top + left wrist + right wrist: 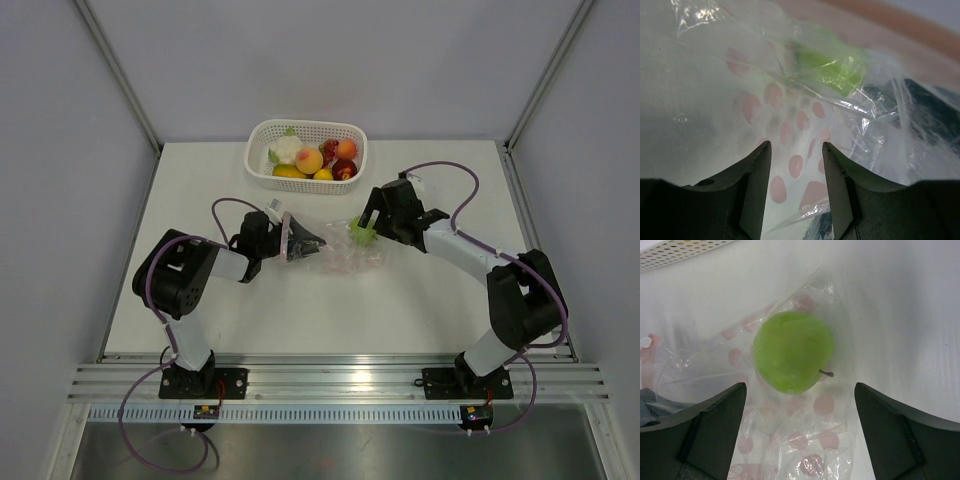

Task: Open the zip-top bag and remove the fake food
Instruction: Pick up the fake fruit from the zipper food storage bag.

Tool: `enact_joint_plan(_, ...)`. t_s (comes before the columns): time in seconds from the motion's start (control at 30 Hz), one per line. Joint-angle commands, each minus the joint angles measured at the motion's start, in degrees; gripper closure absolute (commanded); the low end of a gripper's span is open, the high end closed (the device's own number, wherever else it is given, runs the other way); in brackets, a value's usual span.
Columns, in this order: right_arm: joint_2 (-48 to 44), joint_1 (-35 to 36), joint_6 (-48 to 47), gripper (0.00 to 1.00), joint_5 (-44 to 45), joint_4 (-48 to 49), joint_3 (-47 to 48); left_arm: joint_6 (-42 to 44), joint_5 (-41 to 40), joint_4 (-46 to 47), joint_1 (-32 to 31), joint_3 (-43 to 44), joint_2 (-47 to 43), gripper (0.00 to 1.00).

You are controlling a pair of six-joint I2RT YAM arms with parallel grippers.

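The clear zip-top bag (340, 258) with pink dots lies crumpled mid-table. A green apple (360, 234), one piece of the fake food, rests at its far end on the dotted film (805, 450); whether a layer covers the apple (792, 351) I cannot tell. My right gripper (800, 385) hovers just short of it, open wide and holding nothing. My left gripper (300, 245) is at the bag's left end. Its jaws stand partly apart with bag film (715, 90) across the gap, and the apple (832, 67) shows blurred through the plastic.
A white perforated basket (258, 170) at the back of the table holds several fake fruits and vegetables (310, 160). Its rim (680, 247) shows at the top left of the right wrist view. Grey walls close in the table on three sides.
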Motion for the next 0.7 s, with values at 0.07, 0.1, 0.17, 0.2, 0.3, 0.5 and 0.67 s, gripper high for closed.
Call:
enact_joint_plan(0.07,1.61,-0.08,-0.95,0.03,2.76,-1.22,2.81,0.58,1.16,3.19,-0.28,1.67,0.08,0.52)
enact_joint_plan(0.1,2.14,-0.26,-0.95,0.03,3.37,-1.66,3.69,0.58,1.08,3.19,-0.28,1.67,0.08,0.52)
enact_joint_plan(0.17,3.72,-0.17,-0.6,0.03,5.04,-2.45,4.48,0.58,1.08,3.19,-0.28,1.67,0.08,0.52)
enact_joint_plan(0.2,4.25,-0.26,-0.59,0.03,5.48,-2.37,5.09,0.58,1.16,3.19,-0.28,1.58,0.08,0.52)
enact_joint_plan(0.3,4.96,-0.52,0.81,0.07,9.86,-2.19,4.93,0.66,1.16,3.28,-0.28,1.58,0.17,0.52)
enact_joint_plan(0.5,0.22,-1.14,1.69,0.36,9.45,4.05,-0.52,0.58,1.43,3.45,-0.28,1.58,0.17,0.52)
enact_joint_plan(0.67,-0.67,-1.23,1.52,0.81,8.83,4.66,-1.14,0.58,1.34,3.45,-0.28,1.58,0.17,0.52)
